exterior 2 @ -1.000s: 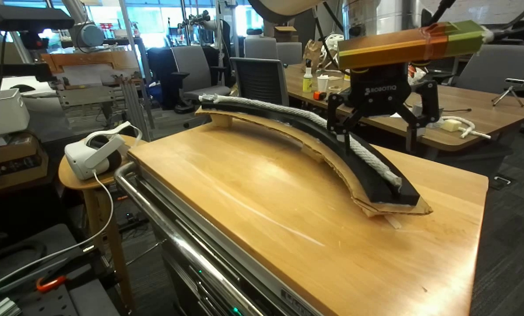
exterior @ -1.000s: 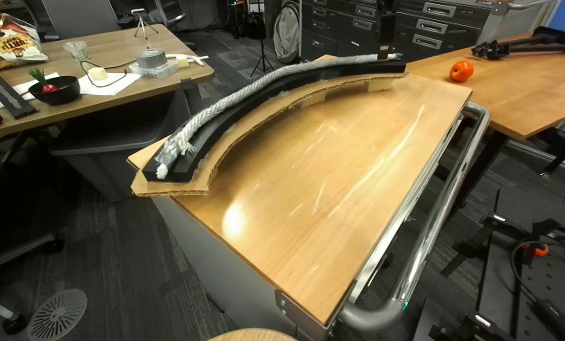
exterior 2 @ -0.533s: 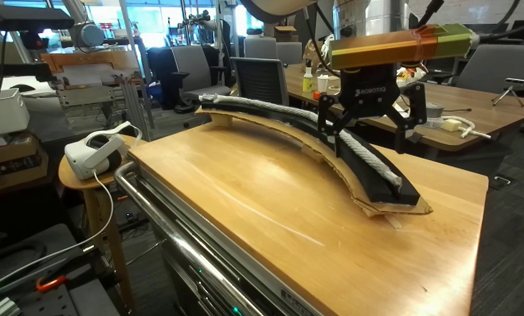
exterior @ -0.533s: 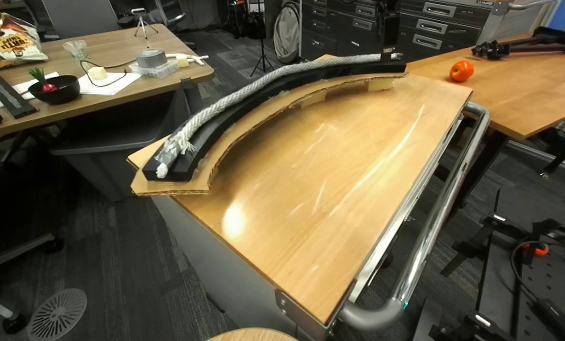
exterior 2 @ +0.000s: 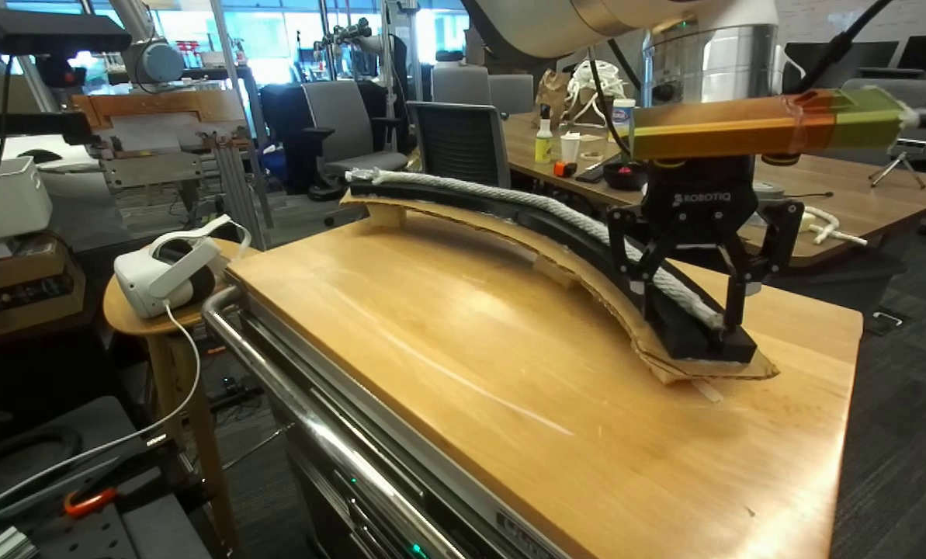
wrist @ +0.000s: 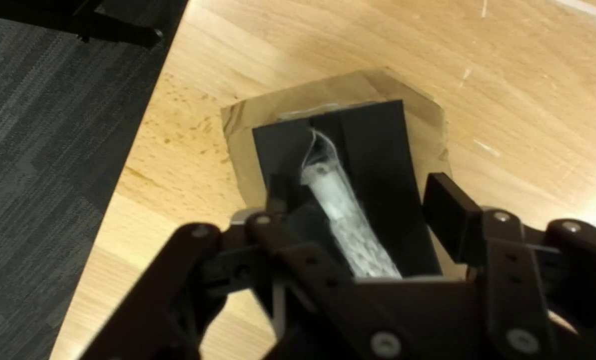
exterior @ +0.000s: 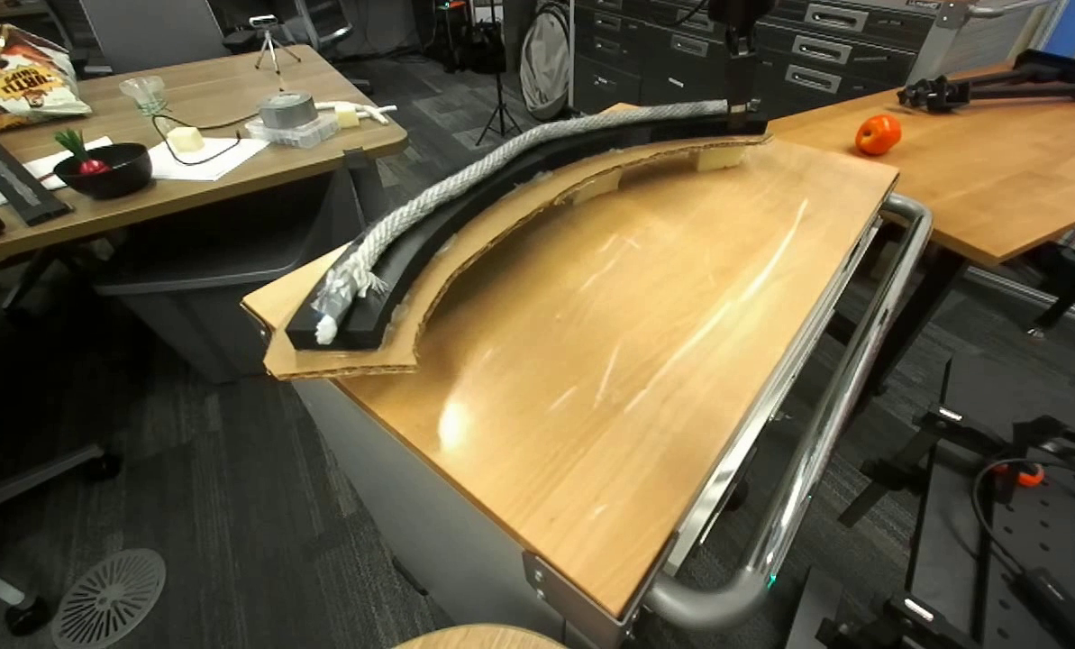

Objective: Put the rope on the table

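Note:
The rope (exterior: 465, 180), a thick pale grey-white braided cord, lies along the top of a wide black curved strip (exterior: 402, 275). It also shows in an exterior view (exterior 2: 540, 203). Strip and rope rest on a curved cardboard base (exterior: 348, 362) on the light-brown wooden table (exterior: 645, 315). My gripper (exterior 2: 691, 310) is open and low over one end of the strip, with a finger on either side of the rope. In the wrist view the rope's clear-wrapped end (wrist: 335, 200) lies between the open fingers (wrist: 360, 202). The gripper body hides the rope further back.
A metal tube rail (exterior: 839, 406) runs along a table edge. A white headset (exterior 2: 152, 283) sits on a round stool beside the table. A cluttered desk (exterior: 339, 77) stands nearby. A tomato (exterior: 878, 135) sits on another wooden table.
My gripper has moved right and down in an exterior view, to the rope's end. The rope, black strip and cardboard have shifted slightly together. The gripper has begun to close.

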Motion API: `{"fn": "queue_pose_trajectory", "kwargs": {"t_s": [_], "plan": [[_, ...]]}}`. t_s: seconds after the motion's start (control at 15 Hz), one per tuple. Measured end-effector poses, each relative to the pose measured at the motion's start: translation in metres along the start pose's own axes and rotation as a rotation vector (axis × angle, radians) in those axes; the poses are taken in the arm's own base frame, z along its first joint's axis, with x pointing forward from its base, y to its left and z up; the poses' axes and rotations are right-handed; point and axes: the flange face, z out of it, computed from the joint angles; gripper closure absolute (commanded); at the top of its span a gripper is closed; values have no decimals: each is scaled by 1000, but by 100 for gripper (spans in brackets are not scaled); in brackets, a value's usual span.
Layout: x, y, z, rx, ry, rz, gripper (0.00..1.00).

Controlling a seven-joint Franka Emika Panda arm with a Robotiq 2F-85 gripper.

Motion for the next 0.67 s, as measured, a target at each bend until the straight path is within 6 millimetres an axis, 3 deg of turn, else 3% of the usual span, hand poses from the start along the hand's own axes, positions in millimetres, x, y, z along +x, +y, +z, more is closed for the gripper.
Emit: {"fn": "queue_pose_trajectory", "kwargs": {"t_s": [0.27, 0.33, 0.67], "plan": [[2, 4, -6, 1, 11, 11, 91], [1, 4, -6, 0, 12, 12, 85], [0, 5, -9, -4, 17, 14, 84]]}}
